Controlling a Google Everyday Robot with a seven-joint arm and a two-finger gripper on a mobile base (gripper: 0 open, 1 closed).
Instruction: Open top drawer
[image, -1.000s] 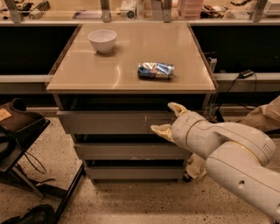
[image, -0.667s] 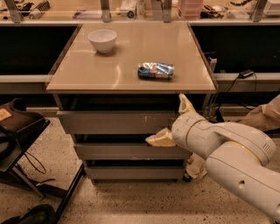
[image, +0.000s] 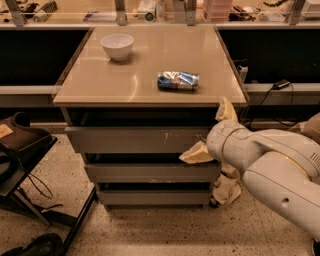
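Observation:
The top drawer (image: 130, 139) is the wide grey front just under the tan tabletop (image: 100, 85), with pale scratch marks (image: 167, 136) right of centre. No inside of it shows. My gripper (image: 212, 132) is at the drawer front's right end, open wide. Its upper finger (image: 226, 110) points up beside the tabletop's front right corner. Its lower finger (image: 196, 154) points left at the drawer front's bottom edge. My white arm (image: 270, 170) fills the lower right. Two narrower grey drawer fronts (image: 150, 172) sit below.
A white bowl (image: 117, 46) and a blue drink can (image: 178, 80) lie on the tabletop. A black stand (image: 22, 150) with cables is on the floor at left. A pale crumpled thing (image: 227, 190) lies by the cabinet's lower right. A cluttered counter (image: 160, 10) runs along the back.
The fingers have spread wider: the upper one rose toward the tabletop corner and the lower one dropped. The gripper shifted a little right. The drawers look unchanged.

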